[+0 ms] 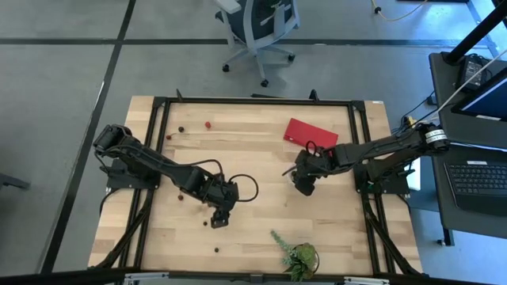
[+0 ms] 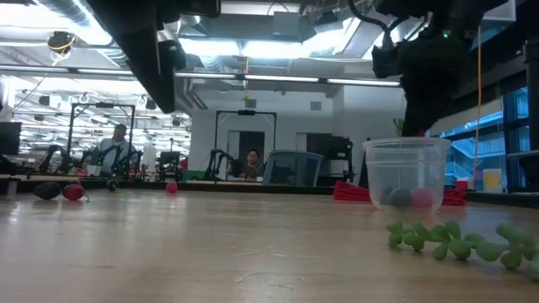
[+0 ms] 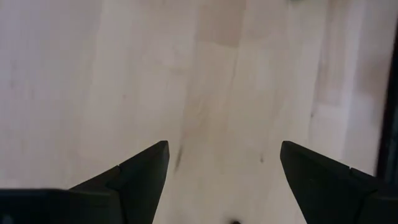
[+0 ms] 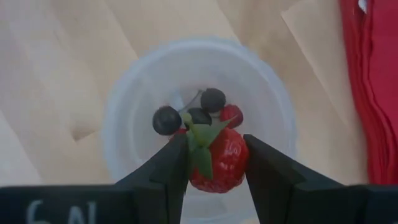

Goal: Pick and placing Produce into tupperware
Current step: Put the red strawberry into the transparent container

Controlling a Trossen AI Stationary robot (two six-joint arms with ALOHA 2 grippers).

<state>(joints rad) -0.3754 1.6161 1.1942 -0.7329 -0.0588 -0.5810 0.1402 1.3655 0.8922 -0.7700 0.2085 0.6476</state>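
Above tupperware [image 4: 198, 109]: right end effector [image 4: 215, 163], strawberry-laden [image 4: 219, 160]

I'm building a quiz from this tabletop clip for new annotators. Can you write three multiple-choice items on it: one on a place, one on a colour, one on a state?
1. Where is the right gripper?
A. Over the cup
B. Over the leafy plant
C. Off the table

2. What colour is the flat rectangular piece near the cup?
A. Blue
B. Red
C. Yellow

3. What state is the left gripper in?
A. Shut on a berry
B. Shut on the cup
C. Open, holding nothing

Key:
1 A: the right wrist view looks past the fingers straight down into the clear cup.
2 B: it shows bright red in the high view.
3 C: the left wrist view shows the fingers wide apart with only bare table between them.

The right gripper holds a strawberry above small fruits already lying in the cup.
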